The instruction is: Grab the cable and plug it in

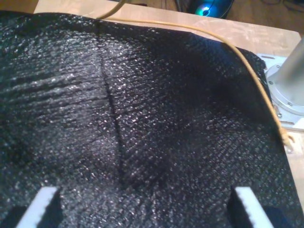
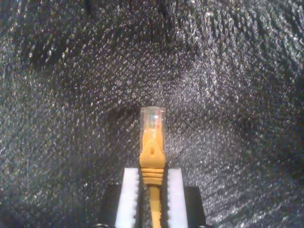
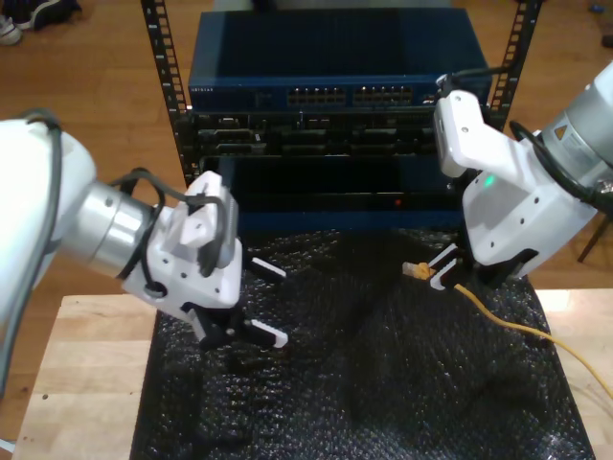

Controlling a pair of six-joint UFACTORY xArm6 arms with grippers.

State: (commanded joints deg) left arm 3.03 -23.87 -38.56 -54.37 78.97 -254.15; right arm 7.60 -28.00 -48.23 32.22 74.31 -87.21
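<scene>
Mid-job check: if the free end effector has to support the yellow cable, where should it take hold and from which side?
Probably on the slack run of the cable hanging in the air, just behind my second end effector, which is shut on the boot behind the clear plug. Come from above, fingers astride the thin cord. My first end effector is open.

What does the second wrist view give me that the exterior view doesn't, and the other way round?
Second wrist view: the clear plug seen close, jutting past my second gripper, whose pads clamp the orange boot. Exterior view: the rack's network switch with its port rows, my first gripper open above the mat, and the cable trailing toward that view's right. Both: the cable held over the black mat.
</scene>
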